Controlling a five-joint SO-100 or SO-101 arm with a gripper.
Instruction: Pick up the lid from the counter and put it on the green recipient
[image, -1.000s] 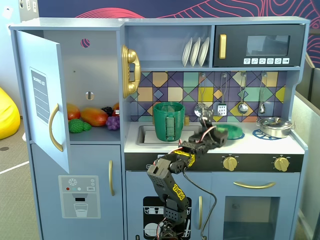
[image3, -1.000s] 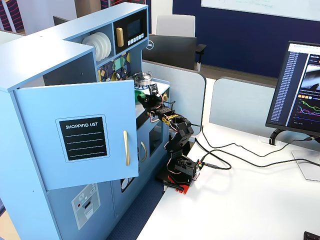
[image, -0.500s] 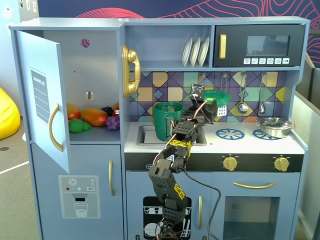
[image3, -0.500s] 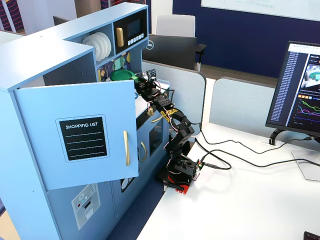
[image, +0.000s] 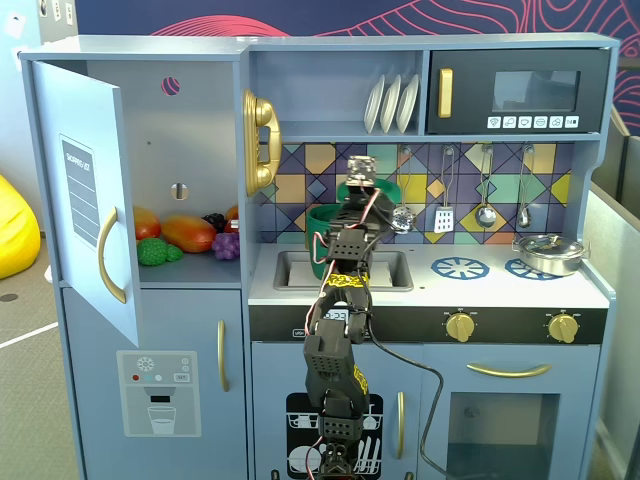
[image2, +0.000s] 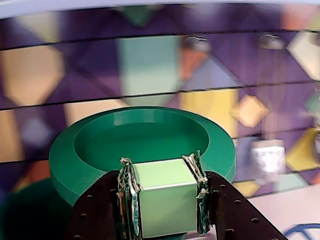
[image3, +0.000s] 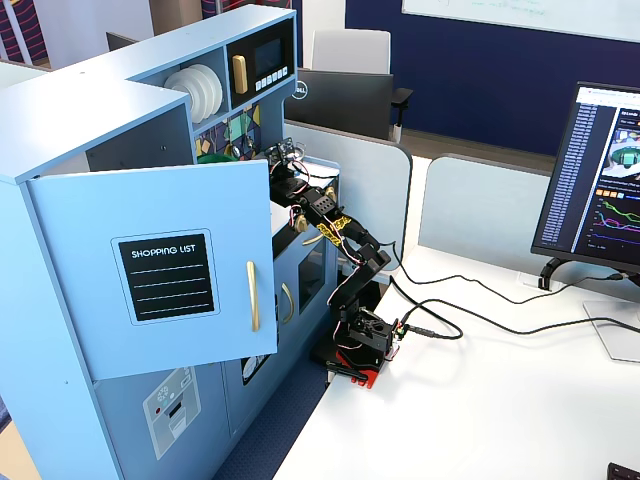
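Note:
My gripper (image2: 162, 172) is shut on the light green square knob (image2: 165, 200) of the lid (image2: 100, 150), a dark green round disc with a recessed top. In a fixed view the gripper (image: 368, 192) holds the lid (image: 386, 189) in the air in front of the tiled back wall, above the sink. The green recipient (image: 322, 232), a dark green pot, stands at the sink's left end, below and left of the lid. A dark green blur at the wrist view's lower left (image2: 25, 215) may be the pot.
The sink (image: 390, 270) lies under the arm. Blue burner rings (image: 459, 267) and a silver pot (image: 548, 252) are on the right. Utensils (image: 445, 215) hang on the back wall. White plates (image: 392, 103) stand on the shelf above. The fridge door (image: 85, 215) is open.

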